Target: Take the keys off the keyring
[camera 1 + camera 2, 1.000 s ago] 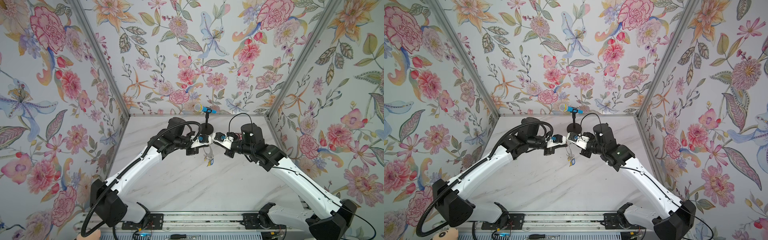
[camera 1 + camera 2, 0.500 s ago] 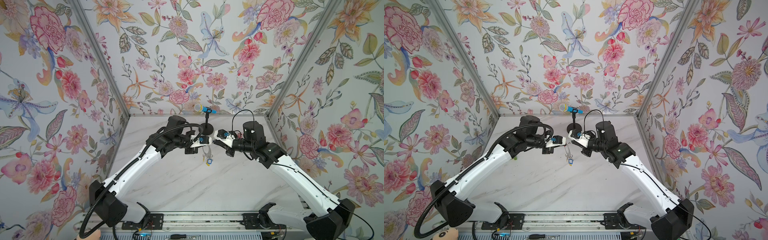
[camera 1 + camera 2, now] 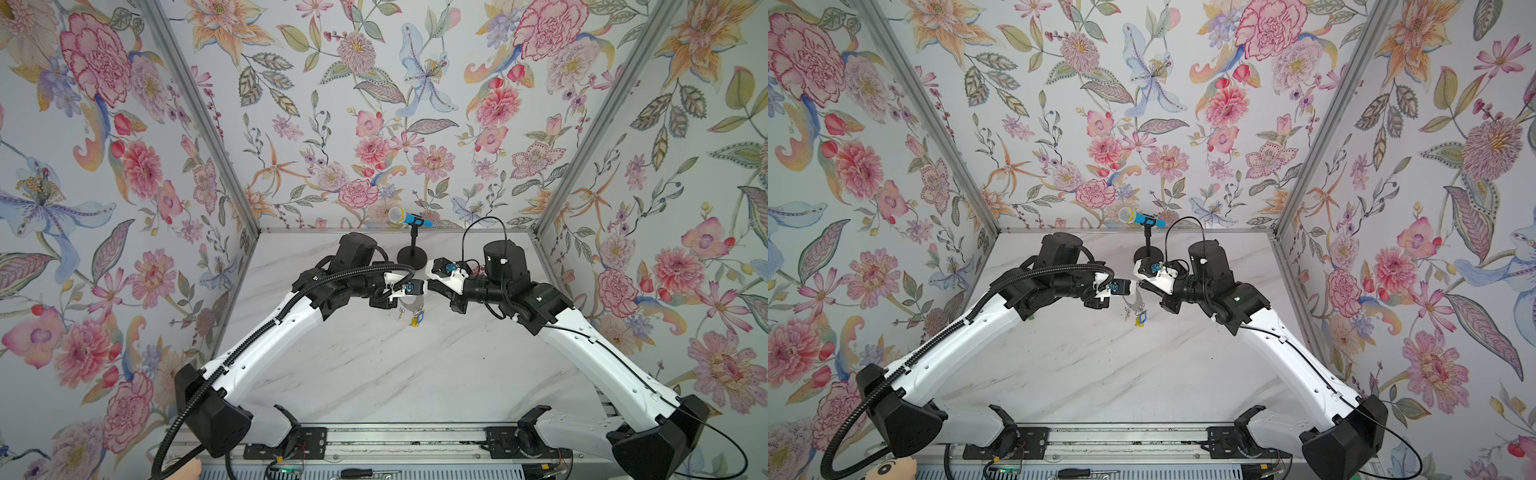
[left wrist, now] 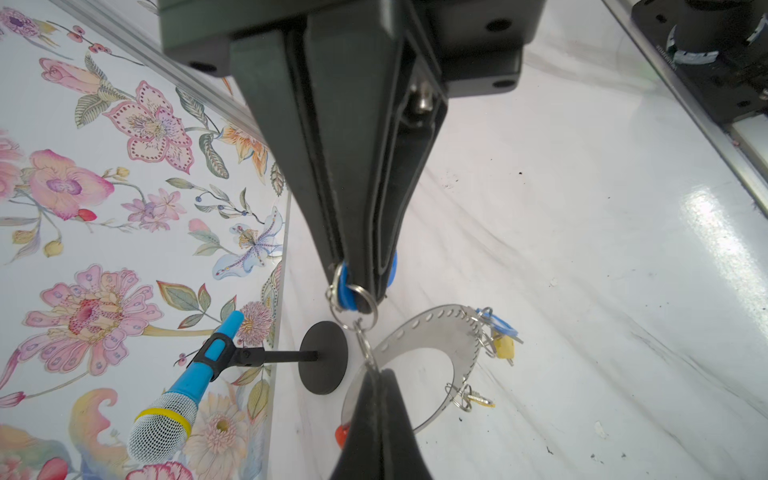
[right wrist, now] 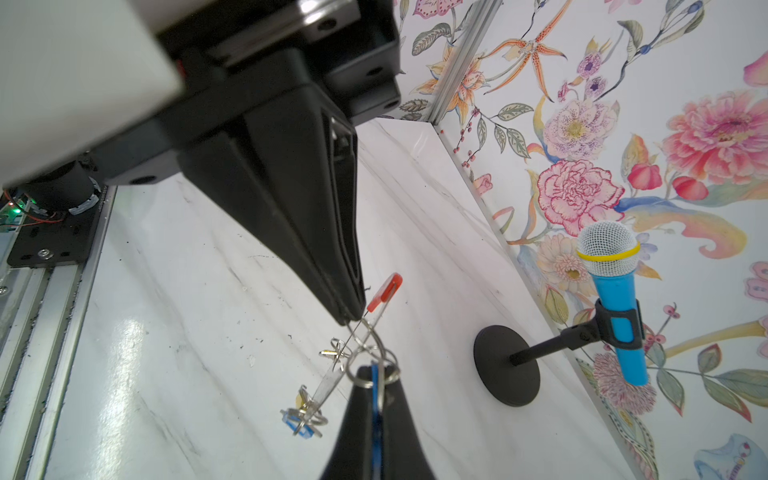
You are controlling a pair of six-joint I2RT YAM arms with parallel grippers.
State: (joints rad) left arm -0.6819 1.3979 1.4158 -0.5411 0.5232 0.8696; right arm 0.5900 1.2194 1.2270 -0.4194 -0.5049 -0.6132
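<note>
Still, left claw (image 4: pixel 362 286), keyring (image 4: pixel 342 289), right claw (image 5: pixel 351 315), key (image 4: pixel 449 322)

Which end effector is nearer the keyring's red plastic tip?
Left. Left end effector grips the keyring beside its red tip; right end effector holds a blue plastic tag farther away.

Tight at the rear, open in front

The left gripper (image 4: pixel 358 289), pinching the keyring (image 4: pixel 500 345), and the right gripper (image 5: pixel 351 314), pinching a blue tag of the keys (image 4: pixel 436 320), meet tip to tip over the rear middle of the table (image 3: pixel 395 374) — no way through between them. Just behind stands the microphone-stand base (image 3: pixel 411 257), the microphone (image 3: pixel 409 218) tilted above it by the back wall (image 3: pixel 374 124). Between left arm (image 3: pixel 266 336) and right arm (image 3: pixel 602 353) the front marble lies unobstructed — side walls (image 3: pixel 124 208) close off the outer flanks.
</note>
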